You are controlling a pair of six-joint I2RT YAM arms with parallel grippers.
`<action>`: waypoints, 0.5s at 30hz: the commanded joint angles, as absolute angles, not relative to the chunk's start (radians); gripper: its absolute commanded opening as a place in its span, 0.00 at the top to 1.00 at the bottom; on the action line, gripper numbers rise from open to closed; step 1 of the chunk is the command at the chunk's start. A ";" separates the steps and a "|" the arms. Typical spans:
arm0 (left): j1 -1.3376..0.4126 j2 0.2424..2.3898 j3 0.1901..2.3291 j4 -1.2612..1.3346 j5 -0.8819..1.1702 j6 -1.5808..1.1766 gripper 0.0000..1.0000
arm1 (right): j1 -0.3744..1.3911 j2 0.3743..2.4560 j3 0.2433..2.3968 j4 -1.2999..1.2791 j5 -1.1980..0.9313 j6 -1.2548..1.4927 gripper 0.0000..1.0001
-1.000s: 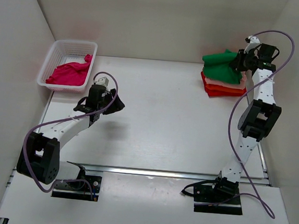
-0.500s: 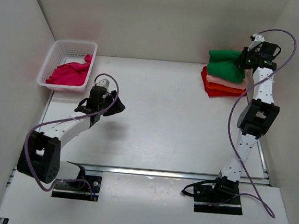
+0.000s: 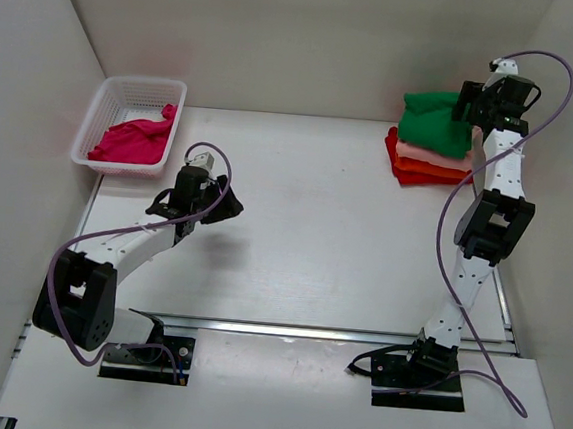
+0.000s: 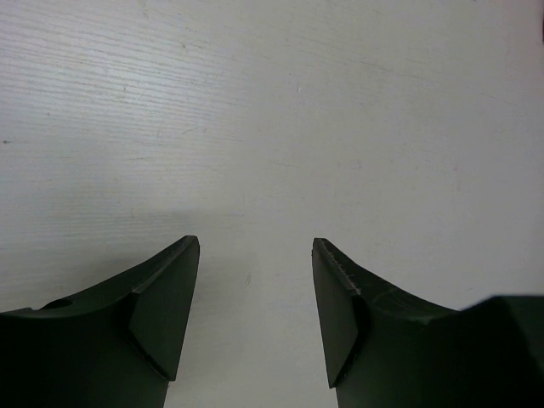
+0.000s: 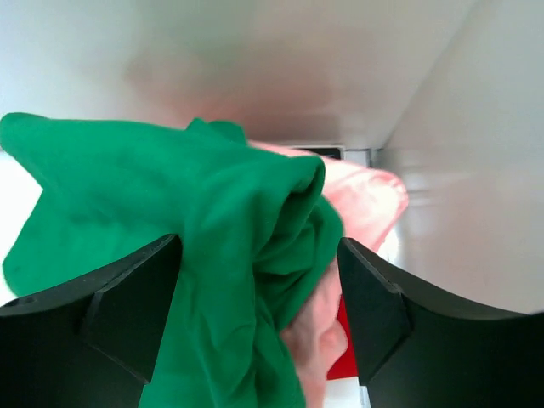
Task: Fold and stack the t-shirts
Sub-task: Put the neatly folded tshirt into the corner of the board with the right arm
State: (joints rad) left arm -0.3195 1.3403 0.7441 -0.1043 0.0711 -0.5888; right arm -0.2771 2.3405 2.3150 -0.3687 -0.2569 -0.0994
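At far right, atop the stack (image 3: 426,170): green shirt (image 3: 434,117), which we judge soft, light and limp; best pinched at a folded edge. Right gripper (image 5: 259,246) gapes around its fold, gripping nothing; left gripper (image 4: 255,246) open, empty.

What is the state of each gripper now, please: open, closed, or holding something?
Left gripper: open, holding nothing.
Right gripper: open, with the green t-shirt between its fingers, not pinched.
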 commanded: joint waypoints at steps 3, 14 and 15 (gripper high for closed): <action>-0.325 1.324 0.744 -0.104 0.072 -0.594 0.34 | -0.255 2.315 2.319 -0.268 -0.161 -0.120 0.28; -0.324 1.296 0.722 -0.094 0.080 -0.600 0.34 | -0.080 2.063 2.034 -0.108 -0.008 -0.271 0.27; -0.321 1.301 0.719 -0.092 0.080 -0.598 0.34 | -0.062 2.057 2.020 -0.094 0.039 -0.285 0.27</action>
